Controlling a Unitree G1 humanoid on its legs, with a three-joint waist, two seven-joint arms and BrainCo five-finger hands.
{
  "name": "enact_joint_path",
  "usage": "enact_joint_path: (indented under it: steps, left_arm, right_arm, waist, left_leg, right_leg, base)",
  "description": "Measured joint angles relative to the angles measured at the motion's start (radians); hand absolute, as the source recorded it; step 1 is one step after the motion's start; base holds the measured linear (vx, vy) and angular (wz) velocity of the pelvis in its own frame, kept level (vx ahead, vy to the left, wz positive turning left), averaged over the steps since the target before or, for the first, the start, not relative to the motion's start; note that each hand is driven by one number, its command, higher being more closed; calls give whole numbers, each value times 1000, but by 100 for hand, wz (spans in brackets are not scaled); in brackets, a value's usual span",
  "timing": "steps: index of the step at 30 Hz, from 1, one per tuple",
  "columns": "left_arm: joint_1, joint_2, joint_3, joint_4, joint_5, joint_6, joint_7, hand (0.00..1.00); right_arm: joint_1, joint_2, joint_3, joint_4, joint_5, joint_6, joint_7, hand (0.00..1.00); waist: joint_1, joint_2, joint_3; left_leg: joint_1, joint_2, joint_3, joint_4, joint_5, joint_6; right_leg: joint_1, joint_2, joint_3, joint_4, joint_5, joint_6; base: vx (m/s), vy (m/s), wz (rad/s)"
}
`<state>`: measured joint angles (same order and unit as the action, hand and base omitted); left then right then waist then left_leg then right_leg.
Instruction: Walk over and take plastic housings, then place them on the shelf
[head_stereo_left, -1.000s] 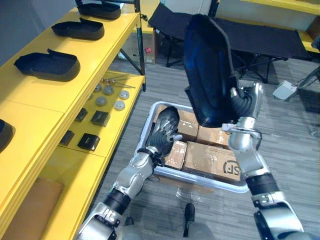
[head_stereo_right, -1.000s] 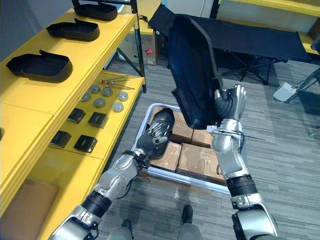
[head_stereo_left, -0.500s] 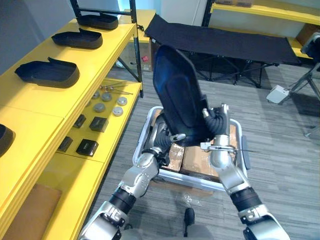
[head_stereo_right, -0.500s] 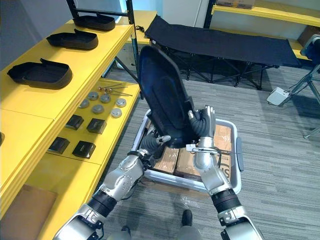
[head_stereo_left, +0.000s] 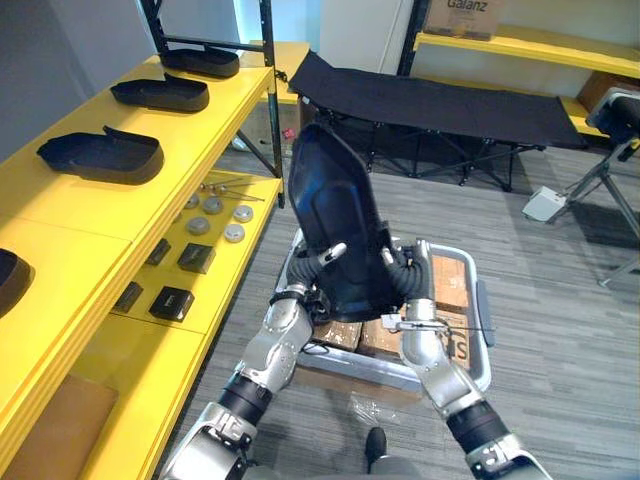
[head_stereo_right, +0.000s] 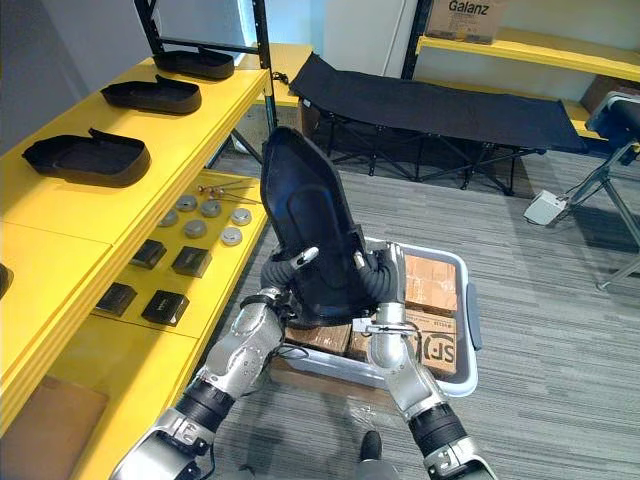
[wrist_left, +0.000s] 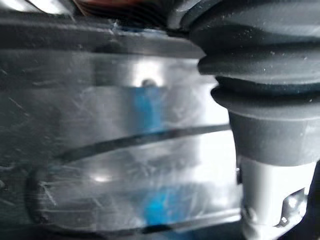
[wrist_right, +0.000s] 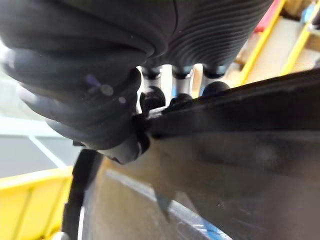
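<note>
black housing (head_stereo_left: 335, 215) upright above bin (head_stereo_left: 482, 335), held low at both sides for carry to yellow shelf (head_stereo_left: 90, 205); right hand (head_stereo_left: 403, 283) pinches rim; left hand (head_stereo_left: 318, 260) grip: cannot tell.

You get bright, even overhead light on the yellow shelf (head_stereo_left: 90, 210) and the grey floor (head_stereo_left: 560, 300); shadows under the cot (head_stereo_left: 440, 100) are soft; the black housing (head_stereo_left: 335, 225) carries a pale sheen; in the left wrist view, white glare washes across its glossy face.
</note>
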<state>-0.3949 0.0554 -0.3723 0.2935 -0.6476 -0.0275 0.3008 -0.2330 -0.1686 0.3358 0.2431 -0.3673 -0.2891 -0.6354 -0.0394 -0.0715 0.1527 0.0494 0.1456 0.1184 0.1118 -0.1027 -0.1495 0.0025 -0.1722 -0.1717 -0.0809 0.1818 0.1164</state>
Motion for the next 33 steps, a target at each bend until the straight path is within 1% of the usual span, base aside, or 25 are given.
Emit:
enact_joint_path:
  steps: [2,3,7,10,14,16,20,23,24,29,30,32,33]
  left_arm:
    - [0,-5,2,0,-2,0,-4,100]
    - [0,-5,4,0,-3,0,-9,100]
    - [0,-3,17,0,-20,9,-55,100]
    - [0,16,18,4,-73,14,-115,100]
    - [3,29,18,37,-151,26,-192,100]
    - [6,36,17,43,-172,29,-212,100]
    - [13,59,-4,42,-220,10,-241,100]
    - [31,59,-17,42,-248,-1,-245,100]
    - [44,59,-24,41,-249,-13,-245,100]
    - [110,60,-25,-8,-249,-17,-245,100]
    - [133,60,-23,-34,-247,-18,-245,100]
    - [154,60,-22,-55,-246,-18,-245,100]
    - [181,59,-19,-80,-237,-17,-245,100]
  right_arm:
    - [6,1,0,0,1,-1,0,100]
    - [12,0,0,-1,1,-13,-1,100]
    - [36,3,2,-23,1,-34,-21,100]
    - [51,1,2,-40,0,-53,-24,100]
    - [64,-6,14,-47,-1,-69,-35,100]
    - [67,-11,24,-47,-1,-79,-43,100]
    - [73,-32,38,-70,0,-84,-43,100]
    - [75,-35,43,-75,0,-82,-43,100]
    - [79,-35,45,-76,0,-83,-42,0]
    - [121,-34,70,-128,5,-84,-29,0]
    - [140,-34,70,-154,44,-83,-1,0]
    - [159,-34,70,-177,86,-84,21,0]
    - [182,-30,69,-198,112,-84,41,0]
  waist:
    - [0,-2,-1]
    - [0,-4,-2]
    - [-1,-16,-10]
    - [-2,-29,-19]
    - [-2,-36,-24]
    - [-4,-36,-24]
    - [-6,-36,-24]
    - [-6,-36,-24]
    - [-6,-36,-24]
    - [-6,-36,-24]
    - [-6,-35,-25]
    - [-6,-31,-27]
    - [-6,-25,-32]
  left_leg:
    - [0,0,0,0,0,0]
    - [0,0,0,-1,0,0]
    - [0,0,1,-1,0,0]
    - [0,0,2,0,0,0]
    - [1,0,3,2,0,0]
    - [1,0,4,2,0,0]
    - [2,0,4,1,0,0]
    - [2,0,4,0,0,0]
    - [2,0,4,0,0,0]
    - [2,1,5,0,-1,-1]
    - [2,2,6,-1,-1,-1]
    - [2,2,6,-1,-1,-1]
    - [2,3,7,-1,-1,-1]
  right_leg:
    - [0,0,0,0,0,0]
    - [0,0,0,0,0,0]
    - [0,0,0,0,1,1]
    - [0,-1,0,-1,1,1]
    - [0,-1,1,-9,1,1]
    - [-1,-1,1,-9,0,0]
    - [-2,-1,1,-9,-1,-1]
    - [-2,-1,0,-9,-1,-2]
    - [-2,-1,0,-9,-1,-2]
    - [-3,0,-1,-9,-4,-5]
    - [-3,0,-2,-10,-8,-10]
    - [-3,0,-4,-10,-9,-11]
    - [-7,2,-6,-9,-12,-14]
  base:
    - [0,0,0]
    - [0,0,0]
    - [0,0,0]
    - [0,0,0]
    - [0,0,0]
    - [0,0,0]
    - [0,0,0]
    - [0,0,0]
    - [0,0,0]
    - [0,0,0]
    - [0,0,0]
    - [0,0,0]
    - [0,0,0]
